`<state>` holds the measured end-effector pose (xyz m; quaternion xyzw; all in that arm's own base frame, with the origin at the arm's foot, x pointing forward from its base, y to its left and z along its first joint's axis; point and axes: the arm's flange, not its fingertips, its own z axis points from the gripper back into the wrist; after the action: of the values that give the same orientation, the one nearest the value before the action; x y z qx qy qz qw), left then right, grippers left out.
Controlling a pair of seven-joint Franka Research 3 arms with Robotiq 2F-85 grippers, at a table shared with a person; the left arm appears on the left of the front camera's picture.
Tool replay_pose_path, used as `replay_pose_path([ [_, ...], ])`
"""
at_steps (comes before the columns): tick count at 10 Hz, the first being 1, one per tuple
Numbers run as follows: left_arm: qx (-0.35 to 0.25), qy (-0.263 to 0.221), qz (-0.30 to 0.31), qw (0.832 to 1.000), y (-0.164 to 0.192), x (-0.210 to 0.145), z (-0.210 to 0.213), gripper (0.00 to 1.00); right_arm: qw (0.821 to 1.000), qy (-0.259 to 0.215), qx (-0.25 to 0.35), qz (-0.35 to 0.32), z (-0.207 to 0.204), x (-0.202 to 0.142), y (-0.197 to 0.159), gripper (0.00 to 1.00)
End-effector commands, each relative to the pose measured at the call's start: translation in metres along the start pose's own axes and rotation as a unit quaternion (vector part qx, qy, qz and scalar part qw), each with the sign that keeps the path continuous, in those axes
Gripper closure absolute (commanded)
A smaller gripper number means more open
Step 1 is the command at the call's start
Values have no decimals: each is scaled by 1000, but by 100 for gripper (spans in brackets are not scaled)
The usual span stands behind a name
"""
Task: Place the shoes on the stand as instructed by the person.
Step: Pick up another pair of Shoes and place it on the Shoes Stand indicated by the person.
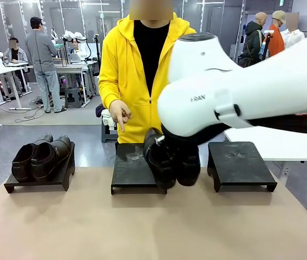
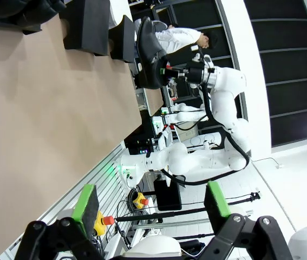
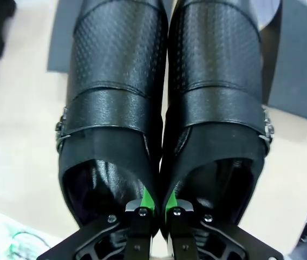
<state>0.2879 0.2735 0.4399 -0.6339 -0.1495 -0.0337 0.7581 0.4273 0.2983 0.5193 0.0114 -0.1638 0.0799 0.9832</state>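
Observation:
My right gripper [image 3: 158, 211] is shut on the near-black buckled pair of shoes [image 3: 164, 97], pinching the two inner walls together between its fingers. In the front view this pair [image 1: 172, 160] hangs toes down over the right edge of the middle stand [image 1: 131, 173]. The dark brown pair [image 1: 39, 157] sits on the left stand [image 1: 12, 187]. The person [image 1: 126, 65] in the yellow hoodie points a hand [image 1: 121, 115] down toward the middle stand. My left gripper [image 2: 151, 203] is open and holds nothing, off to the side of the table.
The right stand [image 1: 240, 165] is bare. My right arm's white body [image 1: 240, 86] fills the upper right of the front view. The brown tabletop [image 1: 142, 227] in front of the stands is free. Other people and tables stand far behind.

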Motion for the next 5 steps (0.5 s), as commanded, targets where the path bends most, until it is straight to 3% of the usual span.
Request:
replay_pose_path([
  [1, -4, 2, -3, 1000, -1, -2, 0, 0, 999, -26, -25, -30, 4, 46, 33, 93],
  [5, -4, 2, -3, 1000, -1, -2, 0, 0, 996, -73, -32, -35, -21, 93, 88, 93],
])
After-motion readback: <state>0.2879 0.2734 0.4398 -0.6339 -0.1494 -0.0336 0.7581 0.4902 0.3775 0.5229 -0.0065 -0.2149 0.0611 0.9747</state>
